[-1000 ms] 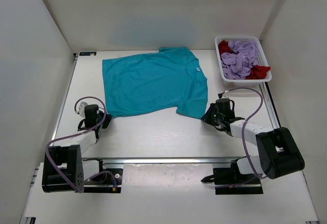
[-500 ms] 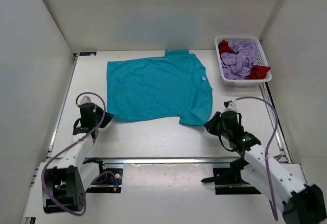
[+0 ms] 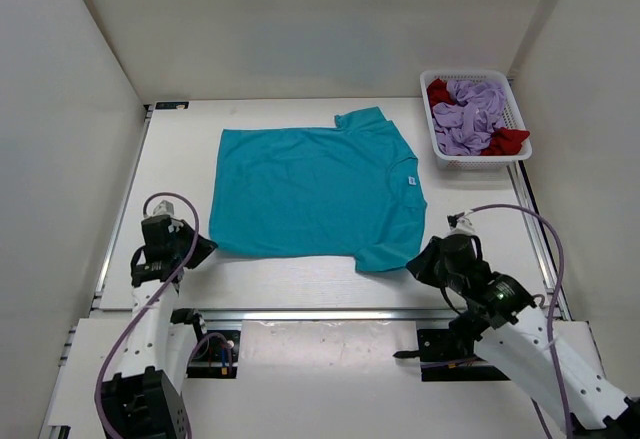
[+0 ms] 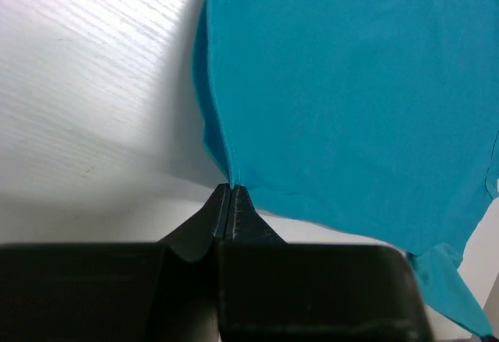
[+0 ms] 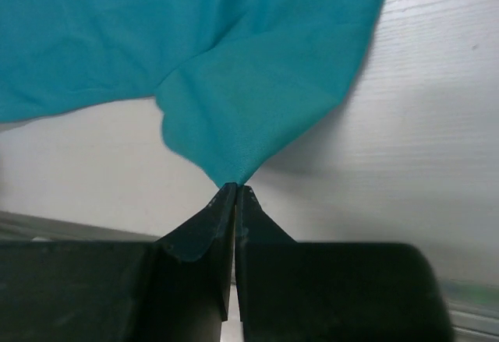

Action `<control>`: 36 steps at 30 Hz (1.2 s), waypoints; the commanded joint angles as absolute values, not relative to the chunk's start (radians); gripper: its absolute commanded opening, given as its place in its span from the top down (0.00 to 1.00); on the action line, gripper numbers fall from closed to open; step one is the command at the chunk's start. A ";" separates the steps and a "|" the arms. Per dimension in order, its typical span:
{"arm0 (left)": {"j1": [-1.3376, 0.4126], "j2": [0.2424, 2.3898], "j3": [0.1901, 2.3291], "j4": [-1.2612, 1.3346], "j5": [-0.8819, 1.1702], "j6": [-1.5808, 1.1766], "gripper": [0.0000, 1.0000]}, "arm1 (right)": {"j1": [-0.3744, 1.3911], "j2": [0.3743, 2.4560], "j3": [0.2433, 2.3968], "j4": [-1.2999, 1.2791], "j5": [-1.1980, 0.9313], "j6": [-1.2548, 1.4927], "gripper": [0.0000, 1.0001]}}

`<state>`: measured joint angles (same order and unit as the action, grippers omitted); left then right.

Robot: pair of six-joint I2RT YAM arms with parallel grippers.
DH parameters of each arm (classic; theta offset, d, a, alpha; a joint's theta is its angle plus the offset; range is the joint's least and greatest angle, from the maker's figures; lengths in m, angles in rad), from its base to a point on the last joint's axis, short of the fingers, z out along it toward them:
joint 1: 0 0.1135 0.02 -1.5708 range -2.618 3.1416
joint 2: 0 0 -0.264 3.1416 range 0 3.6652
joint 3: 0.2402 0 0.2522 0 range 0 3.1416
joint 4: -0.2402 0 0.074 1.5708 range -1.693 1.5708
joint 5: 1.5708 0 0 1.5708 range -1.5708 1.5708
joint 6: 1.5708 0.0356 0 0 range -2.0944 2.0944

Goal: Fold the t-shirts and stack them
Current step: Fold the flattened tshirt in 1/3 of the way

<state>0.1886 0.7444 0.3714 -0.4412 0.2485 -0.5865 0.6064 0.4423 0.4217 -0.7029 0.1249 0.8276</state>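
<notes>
Teal t-shirt (image 3: 315, 191) is spread flat across the middle of the table (image 3: 290, 284). At its near-left hem corner, the left tool (image 4: 231, 190) is pinched tight on the fabric. On the other side, the right tool (image 5: 236, 190) is clamped on the tip of the near-right sleeve. Far right, the lavender t-shirt (image 3: 470, 109) and the red t-shirt (image 3: 508, 140) sit bunched in the white basket (image 3: 478, 158).

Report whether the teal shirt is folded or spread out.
Spread out, not folded: the teal t-shirt lies flat with both sleeves showing. The left gripper pinches its hem corner, the right gripper a sleeve tip.
</notes>
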 commanded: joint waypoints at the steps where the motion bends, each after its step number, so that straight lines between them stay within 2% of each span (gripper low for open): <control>1: 0.216 0.752 0.420 -0.453 0.302 -0.574 1.00 | 0.466 0.549 0.462 -0.588 0.053 0.706 1.00; 5: 0.143 0.831 0.491 -0.375 0.244 -0.641 1.00 | 0.127 0.736 0.506 -0.416 -0.185 0.520 1.00; 6: 0.126 0.868 0.505 -0.361 0.238 -0.656 1.00 | 0.103 0.783 0.523 -0.401 -0.221 0.509 1.00; 11: 0.072 1.072 0.554 -0.224 0.195 -0.712 1.00 | 0.130 0.986 0.626 -0.298 -0.149 0.499 1.00; 15: 0.098 1.251 0.606 -0.160 0.201 -0.736 1.00 | 0.143 1.153 0.744 -0.258 -0.120 0.496 1.00; 27: 0.126 1.445 0.761 -0.106 0.192 -0.779 1.00 | 0.088 1.601 1.136 -0.255 -0.141 0.448 1.00; 36: 0.137 1.575 0.819 -0.025 0.193 -0.818 1.00 | 0.080 1.825 1.383 -0.300 -0.147 0.402 1.00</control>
<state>0.1310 1.5623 0.7708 -0.0803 0.2050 -0.7952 0.0753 1.7859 1.2785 -0.3019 -0.1581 0.4423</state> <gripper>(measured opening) 0.057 0.006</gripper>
